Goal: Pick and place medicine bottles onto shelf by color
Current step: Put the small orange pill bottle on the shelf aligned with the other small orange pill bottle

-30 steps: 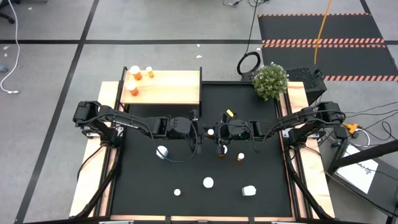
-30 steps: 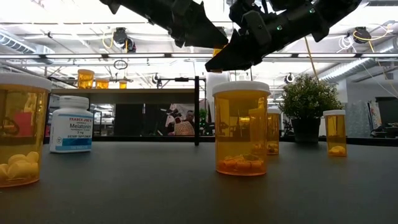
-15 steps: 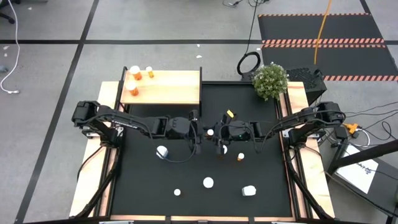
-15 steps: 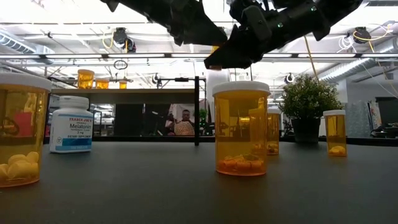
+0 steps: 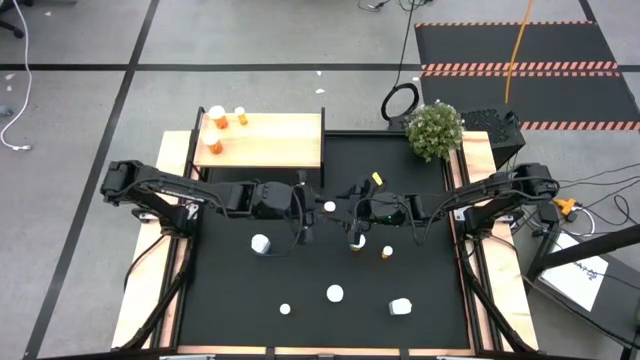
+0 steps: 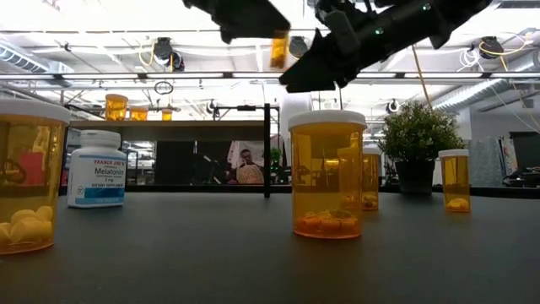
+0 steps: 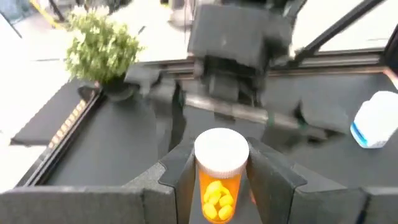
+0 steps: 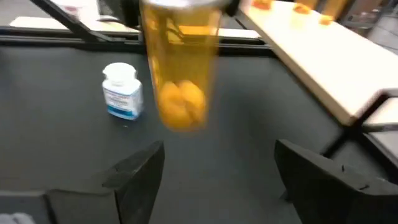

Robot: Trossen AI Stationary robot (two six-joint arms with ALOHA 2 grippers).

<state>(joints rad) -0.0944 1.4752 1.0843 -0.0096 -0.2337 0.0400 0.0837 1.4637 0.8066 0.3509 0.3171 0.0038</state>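
Here the left gripper (image 7: 219, 177) is clamped on an orange bottle (image 7: 220, 174) with a white cap, held in the air above the black mat (image 5: 330, 260) just off the shelf's near corner; in the high view its cap shows as a white dot at (image 5: 329, 207). In the right wrist view the same bottle hangs in front of the right arm's fingers, free of them. The right gripper (image 8: 214, 168) has its fingers wide apart and holds nothing; it hovers over the mat at about 3 o'clock from the lifted bottle, close beside it. The shelf (image 5: 275, 140) stands at the mat's 11 o'clock corner with three orange bottles (image 5: 217, 117) gathered at its far left end. On the mat, two orange bottles (image 5: 386, 252) stand just below the right gripper, a white bottle (image 5: 261, 243) sits at about 9 o'clock of the centre, and three more bottles (image 5: 335, 293) line up toward 6 o'clock. A potted plant (image 5: 434, 130) stands at the mat's 1 o'clock corner.
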